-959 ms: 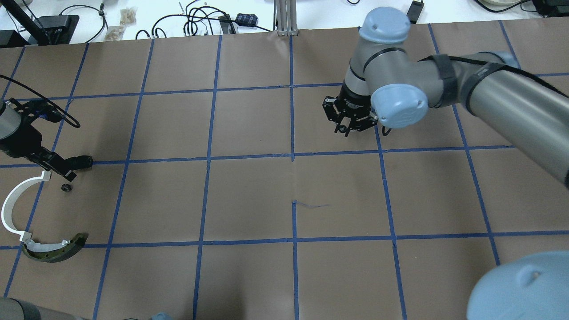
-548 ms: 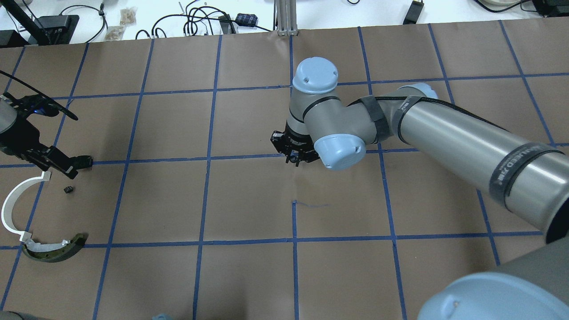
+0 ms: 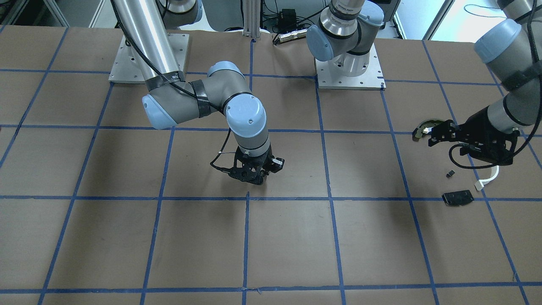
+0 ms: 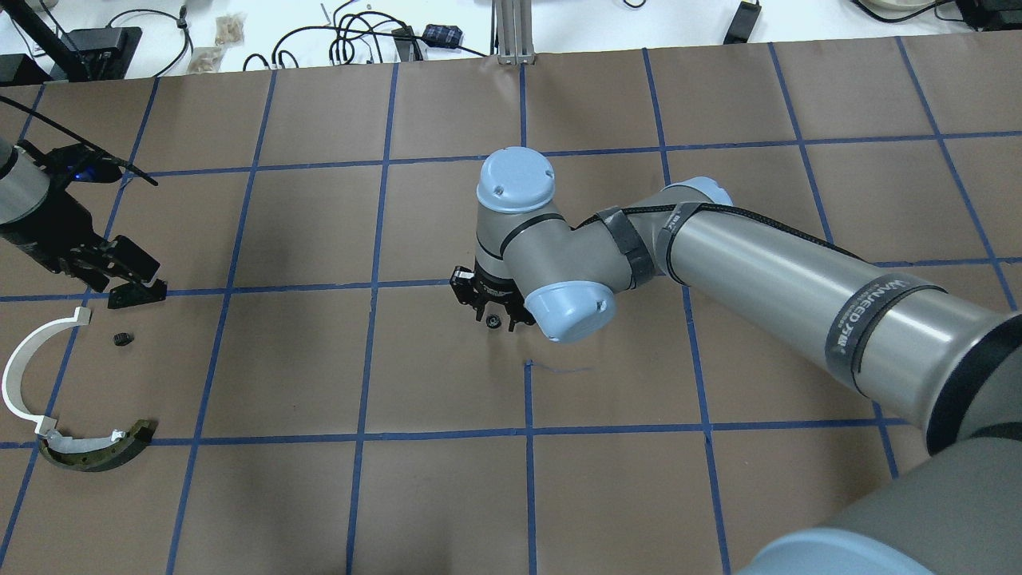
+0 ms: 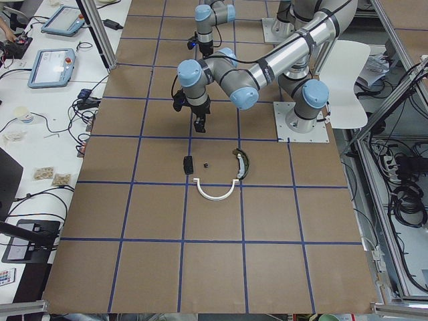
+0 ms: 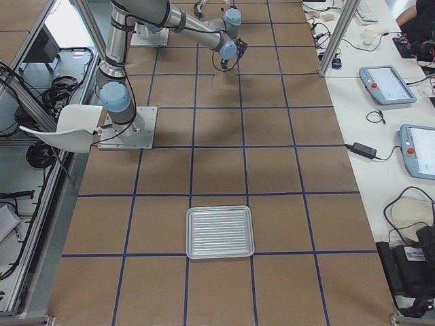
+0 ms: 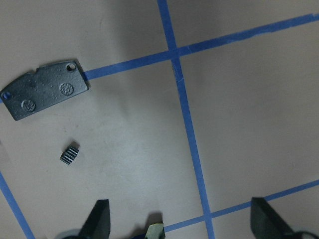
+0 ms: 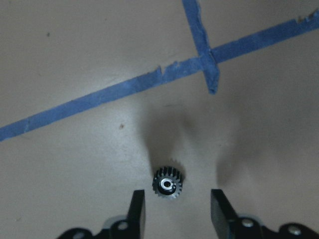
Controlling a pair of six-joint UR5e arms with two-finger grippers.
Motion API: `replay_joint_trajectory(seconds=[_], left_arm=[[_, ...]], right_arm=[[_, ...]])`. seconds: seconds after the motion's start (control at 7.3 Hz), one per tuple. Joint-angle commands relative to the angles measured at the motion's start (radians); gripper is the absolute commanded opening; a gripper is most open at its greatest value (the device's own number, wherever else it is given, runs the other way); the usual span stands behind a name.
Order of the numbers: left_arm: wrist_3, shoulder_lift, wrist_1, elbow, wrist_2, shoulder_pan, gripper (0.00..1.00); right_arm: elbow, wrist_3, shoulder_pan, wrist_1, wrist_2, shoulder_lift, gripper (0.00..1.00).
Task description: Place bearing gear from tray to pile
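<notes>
A small black bearing gear lies end-up on the brown paper between the fingertips of my right gripper, touching neither. That gripper stands open near the table's middle. The tray is far off at the right end. At the left lies the pile: a white half-ring strip, a curved dark-and-yellowish piece, a black plate with holes and another small gear. My left gripper hovers open beside them, holding nothing.
Blue tape lines grid the brown paper. Cables and boxes lie beyond the far edge. The right arm's long link slants over the right half of the table. Both arm bases stand on plates at the robot's side.
The right arm swung from the back right to the table's middle, and its gripper came lower. The left gripper drew back a little from the pile, and the small gear there rolled slightly.
</notes>
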Motion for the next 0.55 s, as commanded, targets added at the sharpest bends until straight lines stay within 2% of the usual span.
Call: replay_joint_trajectory(seconds=[0.0,0.27,0.41], left_arm=[[-0.114,0.034,-0.004,0.001,-0.005,-0.075,1.0],[-0.25,0.055,-0.001,0.001,-0.012,-0.179,1.0],[-0.392,0.06,0.001,0.001,-0.015,-0.269,1.0]], right_arm=[[-0.011,-0.049,-0.056,0.018,-0.014,-0.065,1.0],[-0.011,-0.353,-0.269,0.154,-0.014,-0.19,1.0],[-0.009,-0.499,-0.366,0.24,-0.025,-0.25,1.0]])
